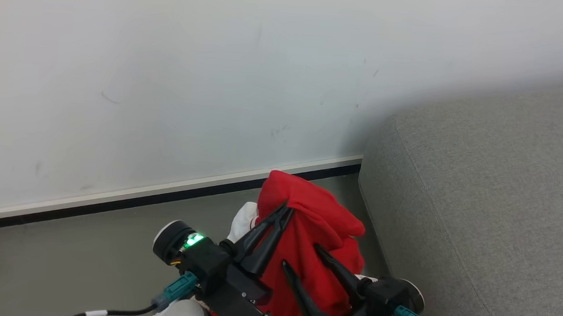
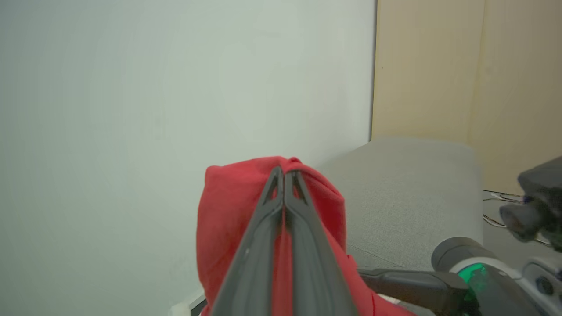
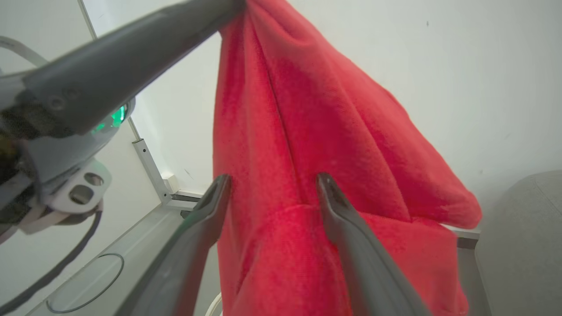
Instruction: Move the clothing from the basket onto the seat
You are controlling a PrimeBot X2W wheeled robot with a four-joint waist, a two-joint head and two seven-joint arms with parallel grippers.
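A bright red garment [image 1: 314, 227] hangs in the air, pinched near its top fold by my left gripper [image 1: 283, 212], whose fingers are shut on the cloth [image 2: 228, 219]. A white band of fabric [image 1: 244, 223] shows beside it. My right gripper [image 1: 300, 255] is open, its two fingers [image 3: 338, 206] spread against the hanging red cloth [image 3: 307, 145] without closing on it. The light grey seat [image 1: 491, 207] rises to the right of the garment, also seen in the left wrist view [image 2: 408, 193]. The basket is hidden.
A pale wall [image 1: 194, 76] with a dark-edged skirting strip [image 1: 164, 195] stands close ahead. Grey floor [image 1: 64, 262] spreads to the left. A beige panel [image 2: 470, 74] stands behind the seat. A black cable [image 1: 119, 312] trails from the left wrist.
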